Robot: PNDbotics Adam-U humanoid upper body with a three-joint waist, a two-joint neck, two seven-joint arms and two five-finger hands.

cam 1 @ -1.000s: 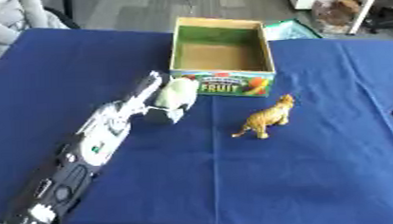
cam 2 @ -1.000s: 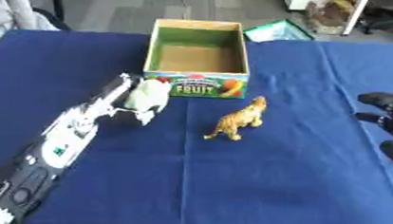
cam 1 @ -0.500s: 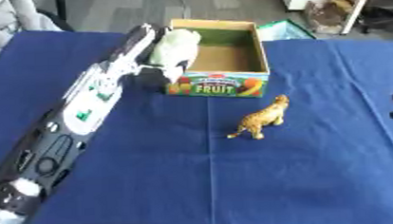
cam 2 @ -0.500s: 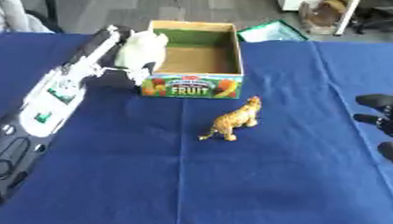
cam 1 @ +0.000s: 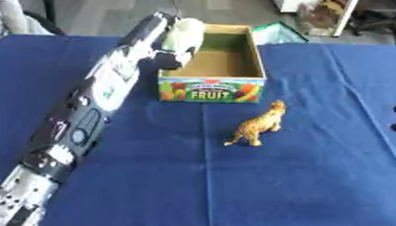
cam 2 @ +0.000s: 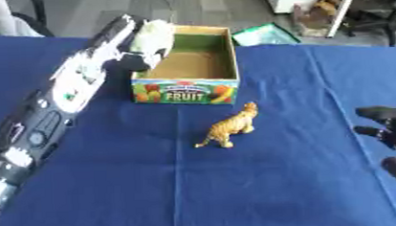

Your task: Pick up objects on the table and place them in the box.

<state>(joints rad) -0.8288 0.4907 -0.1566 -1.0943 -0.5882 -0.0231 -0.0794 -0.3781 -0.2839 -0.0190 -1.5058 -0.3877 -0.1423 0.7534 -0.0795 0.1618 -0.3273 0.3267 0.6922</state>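
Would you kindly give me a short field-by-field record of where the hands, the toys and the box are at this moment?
left hand: curled round the white toy, over the box's left edge
right hand: at the right edge, holds nothing
box: open, "FRUIT" on its front, inside looks empty
tiger toy: standing on the blue table, in front of the box

My left arm stretches diagonally forward, its left hand (cam 1: 171, 44) curled around a pale object, while my right hand (cam 2: 393, 137) rests idle at the right edge, fingers relaxed.
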